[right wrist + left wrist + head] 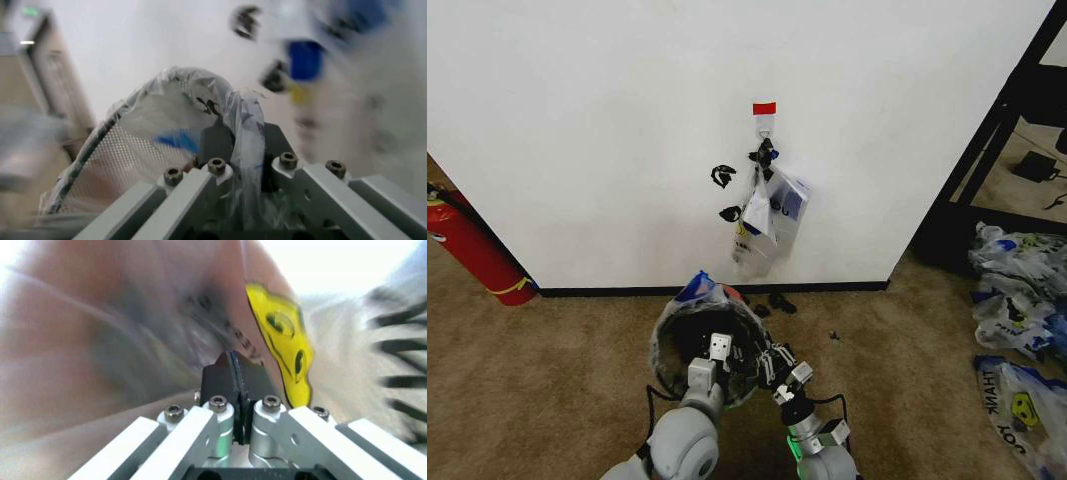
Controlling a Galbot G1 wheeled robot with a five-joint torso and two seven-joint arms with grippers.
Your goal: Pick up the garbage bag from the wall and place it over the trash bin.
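Note:
The garbage bag [689, 300], thin and see-through with a blue handle, lies draped over the round black trash bin [663, 352] on the carpet below the wall [577, 120]. My left gripper [718, 347] is over the bin's open mouth, shut on the bag's film. In the left wrist view its fingers [233, 372] are pressed together, with clear plastic and yellow print [280, 335] around them. My right gripper [767, 362] holds the right side of the rim. In the right wrist view, bag film [193, 95] runs between its fingers [245, 142] above the bin's mesh wall [127, 150].
A bunch of clear bags with a dark-blue panel [772, 215] hangs from the hook under the red tape strip [764, 108]. A red fire extinguisher [472, 250] stands at the left. A black rack [987, 150] and whitish THANK YOU bags [1022, 400] are on the right.

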